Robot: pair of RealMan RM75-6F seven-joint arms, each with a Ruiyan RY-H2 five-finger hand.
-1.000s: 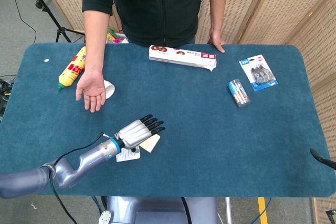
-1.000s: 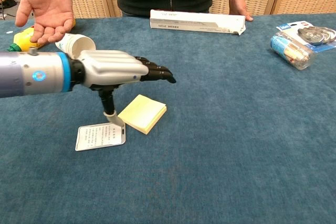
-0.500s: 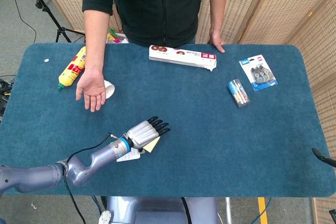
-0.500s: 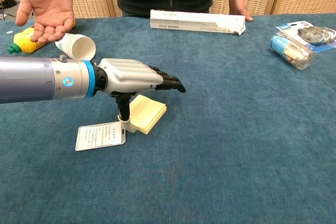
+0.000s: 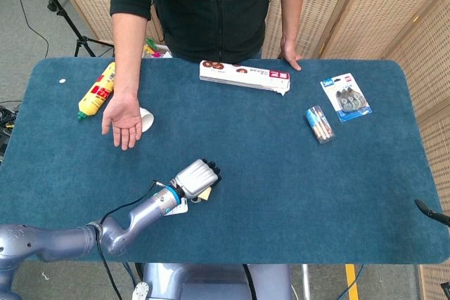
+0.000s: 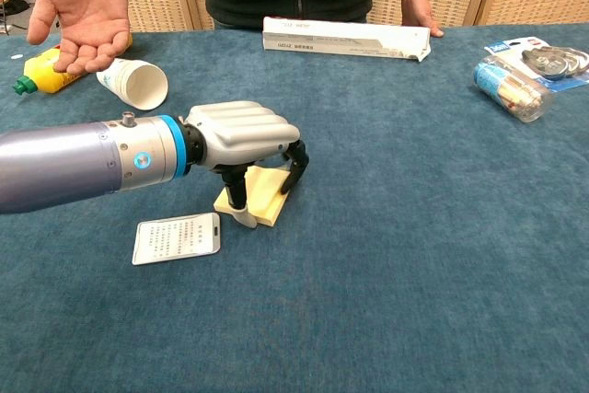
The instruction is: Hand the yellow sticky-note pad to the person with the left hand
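The yellow sticky-note pad (image 6: 267, 189) lies on the blue table, mostly covered by my left hand (image 6: 241, 131). The fingers (image 6: 296, 165) curl down over the pad's far edge and the thumb presses its near edge, so the hand grips it. In the head view only a corner of the pad (image 5: 204, 192) shows under my left hand (image 5: 197, 175). The person's open palm (image 5: 124, 119) waits, facing up, at the far left of the table and shows again as an open palm (image 6: 85, 8) in the chest view. My right hand shows only at the right edge of the head view.
A white card (image 6: 176, 237) lies just left of the pad. A paper cup (image 6: 135, 82) and a yellow bottle (image 5: 97, 89) lie near the person's palm. A long box (image 5: 245, 76), a clear case (image 5: 320, 124) and a blister pack (image 5: 346, 98) lie further back and right.
My left hand came down onto the pad and its straight fingers curled around it. The pad shifted slightly right, away from the white card.
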